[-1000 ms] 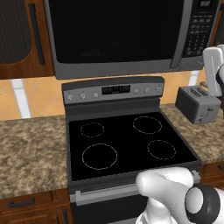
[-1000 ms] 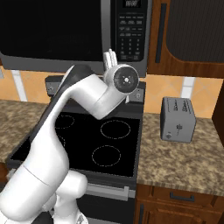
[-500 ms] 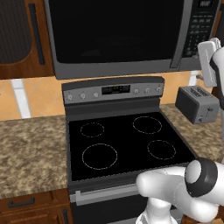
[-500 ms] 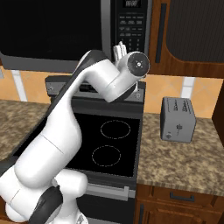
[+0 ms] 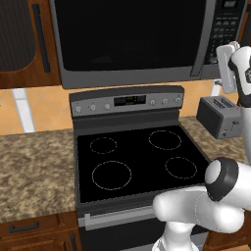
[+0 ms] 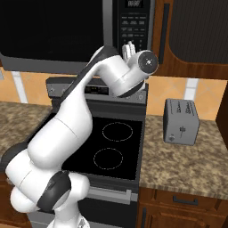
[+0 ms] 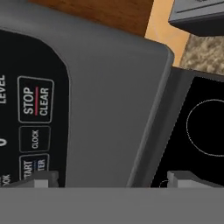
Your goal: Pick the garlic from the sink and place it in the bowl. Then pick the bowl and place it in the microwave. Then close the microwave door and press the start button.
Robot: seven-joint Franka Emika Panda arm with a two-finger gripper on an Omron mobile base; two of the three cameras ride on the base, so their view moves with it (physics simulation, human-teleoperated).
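The black and dark-grey microwave [image 5: 132, 81] hangs above the stove, and its microwave door [image 5: 127, 39] is shut. My gripper [image 7: 111, 180] is open, right up against the button panel [image 7: 35, 109] on the microwave's right side. One fingertip [image 7: 41, 178] sits at the START button [image 7: 33, 166], below CLOCK and STOP CLEAR [image 7: 36, 106]. The other fingertip [image 7: 183, 177] hangs past the microwave's edge. From the base, the gripper [image 6: 129, 46] is raised at the panel [image 6: 133, 26]. Nothing is between the fingers. The garlic, the sink and the bowl are out of view.
A black glass-top stove [image 5: 139, 159] with a knob panel stands under the microwave. A silver toaster [image 6: 180, 121] sits on the granite counter [image 6: 187, 160] to its right. Dark wood cabinets [image 6: 196, 31] flank the microwave.
The hand has swung up and to the right, closing in on the microwave's button panel. The jaws stayed open.
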